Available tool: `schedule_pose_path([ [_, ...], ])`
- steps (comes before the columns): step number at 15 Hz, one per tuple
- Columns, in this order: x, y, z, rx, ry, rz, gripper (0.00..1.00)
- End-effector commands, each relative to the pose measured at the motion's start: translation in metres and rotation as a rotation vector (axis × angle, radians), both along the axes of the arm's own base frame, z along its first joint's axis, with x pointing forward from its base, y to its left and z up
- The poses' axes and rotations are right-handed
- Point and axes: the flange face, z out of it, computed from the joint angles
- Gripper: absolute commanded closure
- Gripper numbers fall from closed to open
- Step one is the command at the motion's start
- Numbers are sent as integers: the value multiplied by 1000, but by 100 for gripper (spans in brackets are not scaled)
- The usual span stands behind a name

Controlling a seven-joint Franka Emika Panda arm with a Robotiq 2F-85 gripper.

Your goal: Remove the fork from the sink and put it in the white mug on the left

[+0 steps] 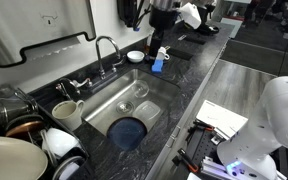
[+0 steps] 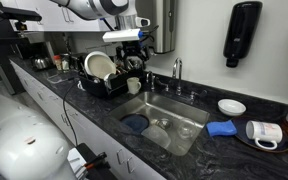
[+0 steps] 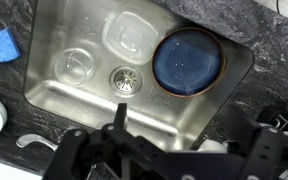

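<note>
scene: a kitchen counter [image 1: 189,85] of dark speckled stone, with the steel sink [image 1: 152,97] set under a curved faucet [image 1: 106,50].
arm: in an exterior view the white arm reaches in from the top, and its fingers [image 2: 128,55] hang high above the basin.
fork: none can be made out lying in the sink.
long axis: with no fork made out, it cannot be told.
grip: the fingers are wide open, with nothing between them.
white mug: the white mug [image 1: 69,112] stands upright on the counter just beside the sink's end, next to the rack and below the fingers in an exterior view [image 2: 134,86].
in the basin: a blue plate [image 3: 189,60] lies flat beside the drain.
beyond: a blue cloth [image 2: 221,128] lies on the counter, well apart from the mug.
</note>
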Motion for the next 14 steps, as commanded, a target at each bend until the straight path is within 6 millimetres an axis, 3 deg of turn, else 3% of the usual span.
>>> schedule_pose_path([
  [1, 33, 5, -46, 31, -47, 140, 0],
  [6, 70, 30, -111, 157, -13, 268, 0],
  [10, 77, 44, -156, 225, 148, 253, 0],
  [14, 73, 51, -183, 225, 368, 152, 0],
])
